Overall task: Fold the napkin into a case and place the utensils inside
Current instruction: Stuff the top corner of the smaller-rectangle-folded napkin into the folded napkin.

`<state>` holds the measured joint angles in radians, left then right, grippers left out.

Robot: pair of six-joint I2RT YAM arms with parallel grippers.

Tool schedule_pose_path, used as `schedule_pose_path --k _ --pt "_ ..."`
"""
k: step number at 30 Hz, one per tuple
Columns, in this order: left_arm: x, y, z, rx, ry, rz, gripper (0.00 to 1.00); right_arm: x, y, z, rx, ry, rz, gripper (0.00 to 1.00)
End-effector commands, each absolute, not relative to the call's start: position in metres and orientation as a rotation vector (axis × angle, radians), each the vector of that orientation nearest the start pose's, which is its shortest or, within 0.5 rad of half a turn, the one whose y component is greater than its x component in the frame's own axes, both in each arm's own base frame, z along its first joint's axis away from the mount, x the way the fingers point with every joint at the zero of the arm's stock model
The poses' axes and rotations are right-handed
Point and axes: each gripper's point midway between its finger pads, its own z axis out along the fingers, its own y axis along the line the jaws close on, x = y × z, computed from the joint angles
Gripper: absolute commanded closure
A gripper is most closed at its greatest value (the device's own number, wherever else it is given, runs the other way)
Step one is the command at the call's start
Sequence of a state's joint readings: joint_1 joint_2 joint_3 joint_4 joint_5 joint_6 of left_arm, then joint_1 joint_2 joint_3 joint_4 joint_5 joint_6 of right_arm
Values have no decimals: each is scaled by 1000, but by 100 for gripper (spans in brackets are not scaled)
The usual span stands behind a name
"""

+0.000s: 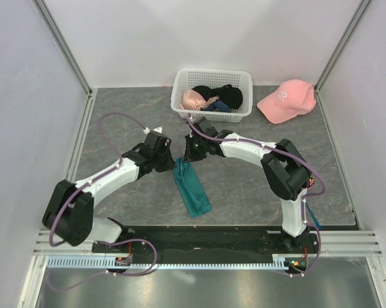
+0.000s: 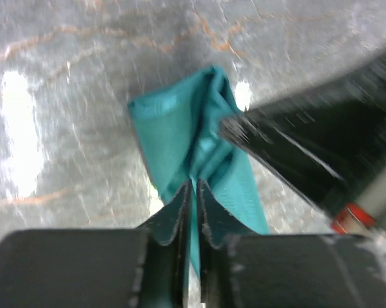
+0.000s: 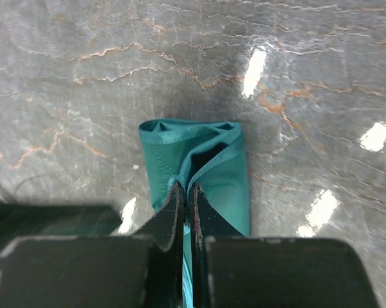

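The teal-green napkin [image 1: 192, 186] lies as a narrow folded strip at the table's middle, running from the grippers toward the near edge. My left gripper [image 1: 172, 160] is shut, empty, beside the strip's far end; the left wrist view shows the cloth [image 2: 180, 138] beyond its closed fingertips. My right gripper [image 1: 188, 156] is shut on the same end from the other side; the right wrist view shows the folded cloth [image 3: 199, 157] with an open pocket at its far edge. The two grippers almost touch. The utensils are partly in view at the table's right edge.
A white lattice basket [image 1: 212, 94] with black and pink garments stands at the back. A pink baseball cap [image 1: 286, 100] lies at the back right. The right arm's dark body [image 2: 321, 147] crosses the left wrist view.
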<state>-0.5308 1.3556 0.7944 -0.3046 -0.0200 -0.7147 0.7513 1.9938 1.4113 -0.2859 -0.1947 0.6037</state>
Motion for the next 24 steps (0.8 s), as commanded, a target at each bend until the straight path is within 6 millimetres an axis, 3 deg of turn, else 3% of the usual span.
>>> schedule_pose_path --k 1,8,12,24 --pt "304 -201 83 -156 2481 -500 91 324 376 99 -315 2517 901 100" --pt "319 -199 71 -73 2476 -395 92 322 376 102 -324 2522 948 100" --pt "324 -201 70 -45 2467 -354 83 321 376 101 -323 2527 956 100" --pt "320 -207 48 30 2503 -212 67 323 373 93 -301 2540 967 100"
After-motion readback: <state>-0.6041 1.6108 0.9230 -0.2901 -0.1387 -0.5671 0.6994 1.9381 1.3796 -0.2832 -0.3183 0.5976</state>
